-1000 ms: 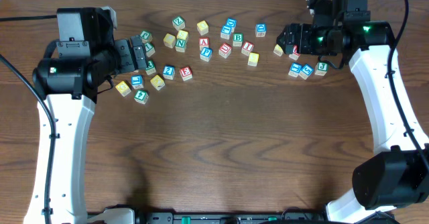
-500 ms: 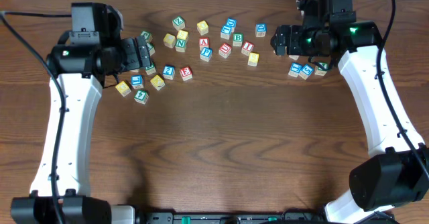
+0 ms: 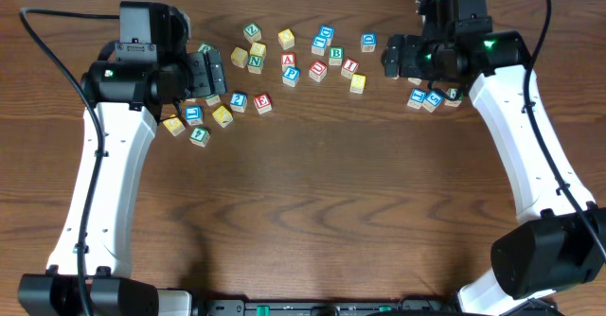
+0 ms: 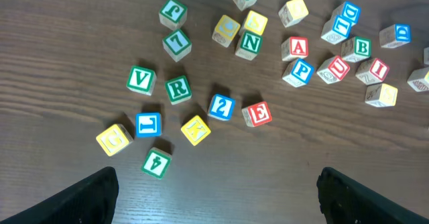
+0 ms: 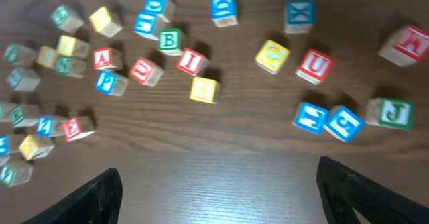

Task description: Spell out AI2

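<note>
the opening step is judged to be in hand: a first letter is being chosen, and nothing has yet been lifted out of the scatter along the far side of the tabletop (image 3: 303,212). the left hand (image 4: 216,196) is seen spread wide, its two dark fingertips at the lower corners of its wrist view with nothing between them. the right hand (image 5: 218,196) is likewise spread and empty. both are held above the blocks and no block is touched.

all three wanted pieces are found with their characters showing. the red a block (image 3: 289,60) lies near the middle of the scatter, with the green n block (image 3: 256,61) near it on the left hand's side and the blue p block (image 3: 291,73) just beside it on the near side. the red i block (image 3: 350,66) is set further toward the right hand, close to the green b block (image 3: 335,54). the blue 2 block (image 4: 221,106) is found near the left hand, between a yellow block (image 4: 195,129) and the red e block (image 4: 257,113).

a descent over the a block would be called for next. the fingers should be turned so that the p block is not caught, after which the piece can be carried to bare wood nearer the robot. the 2 is best left to the left hand, the i to the right.
</note>
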`<action>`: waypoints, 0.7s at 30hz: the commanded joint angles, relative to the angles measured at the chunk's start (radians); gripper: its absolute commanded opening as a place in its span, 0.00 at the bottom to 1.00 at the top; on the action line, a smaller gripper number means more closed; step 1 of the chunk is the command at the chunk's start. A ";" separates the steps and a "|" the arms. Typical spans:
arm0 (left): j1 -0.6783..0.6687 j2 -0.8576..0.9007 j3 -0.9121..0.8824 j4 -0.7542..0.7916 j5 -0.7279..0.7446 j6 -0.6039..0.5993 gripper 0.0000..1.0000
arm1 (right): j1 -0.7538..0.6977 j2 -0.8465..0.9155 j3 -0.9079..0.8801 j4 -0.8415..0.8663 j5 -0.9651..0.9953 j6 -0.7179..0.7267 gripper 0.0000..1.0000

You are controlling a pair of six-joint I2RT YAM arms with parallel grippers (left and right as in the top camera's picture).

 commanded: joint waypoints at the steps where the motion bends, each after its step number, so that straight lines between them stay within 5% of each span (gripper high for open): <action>1: 0.002 0.002 0.027 -0.009 -0.014 -0.010 0.93 | 0.004 0.003 0.028 -0.018 0.080 0.055 0.86; 21: 0.002 0.002 0.025 -0.039 -0.014 -0.010 0.94 | 0.003 0.003 0.025 -0.049 0.312 0.231 0.81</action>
